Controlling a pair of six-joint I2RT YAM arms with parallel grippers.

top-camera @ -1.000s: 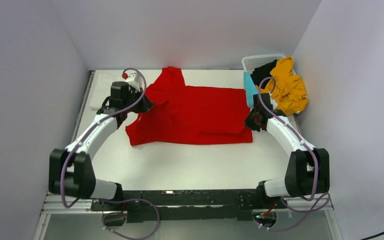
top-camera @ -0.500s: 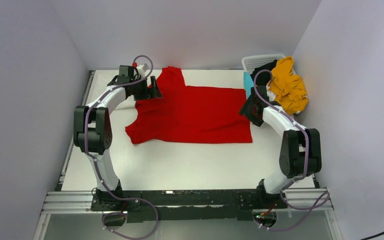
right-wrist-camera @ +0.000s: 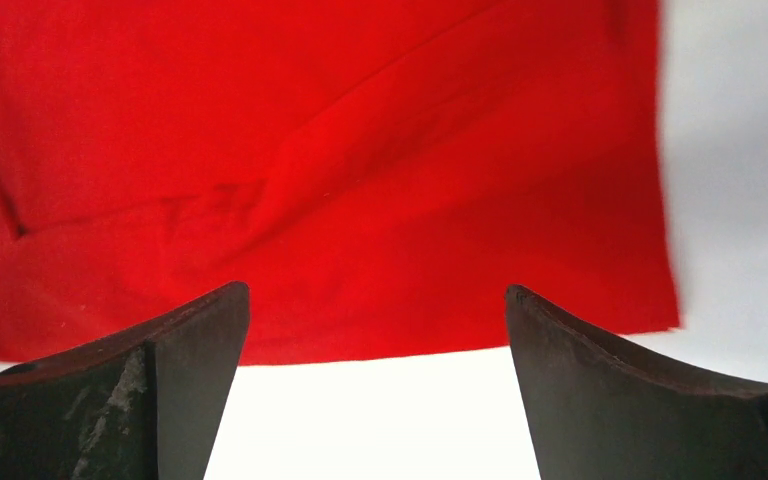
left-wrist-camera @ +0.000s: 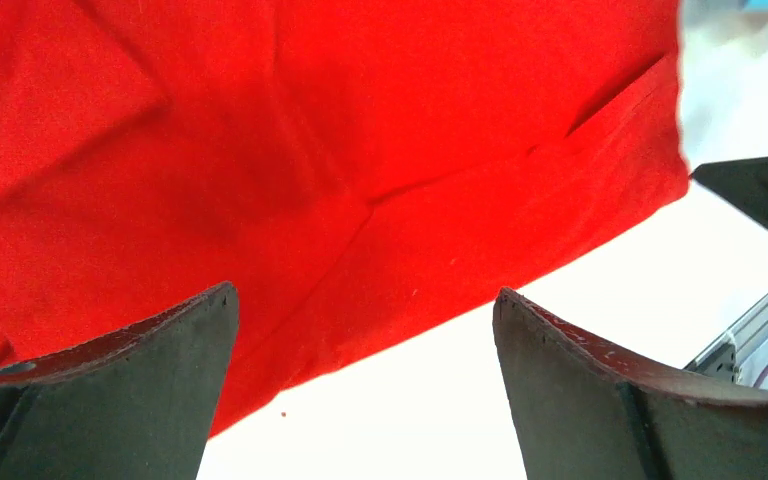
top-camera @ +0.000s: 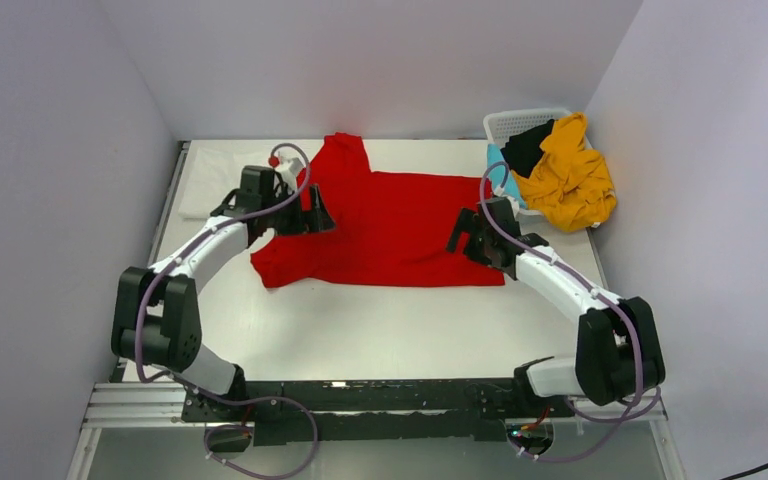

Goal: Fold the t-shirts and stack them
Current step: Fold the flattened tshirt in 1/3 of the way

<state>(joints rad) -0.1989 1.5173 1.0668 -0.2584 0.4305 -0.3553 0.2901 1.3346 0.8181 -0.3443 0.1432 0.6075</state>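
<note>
The bright red cloth t-shirt (top-camera: 390, 225) lies spread in the middle of the white table (top-camera: 360, 320), soft and with shallow creases. The left gripper (top-camera: 317, 213) hangs over its left part and the right gripper (top-camera: 463, 237) over its right hem. Both have their fingers wide apart and hold nothing. At the far right, a white plastic lattice basket (top-camera: 520, 122) carries a crumpled mustard-yellow shirt (top-camera: 572, 180) and a black cloth (top-camera: 528, 147), which is mostly hidden.

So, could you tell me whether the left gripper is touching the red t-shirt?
No. The left wrist view shows the left gripper open over the red t-shirt, and there is a gap between them.
</note>
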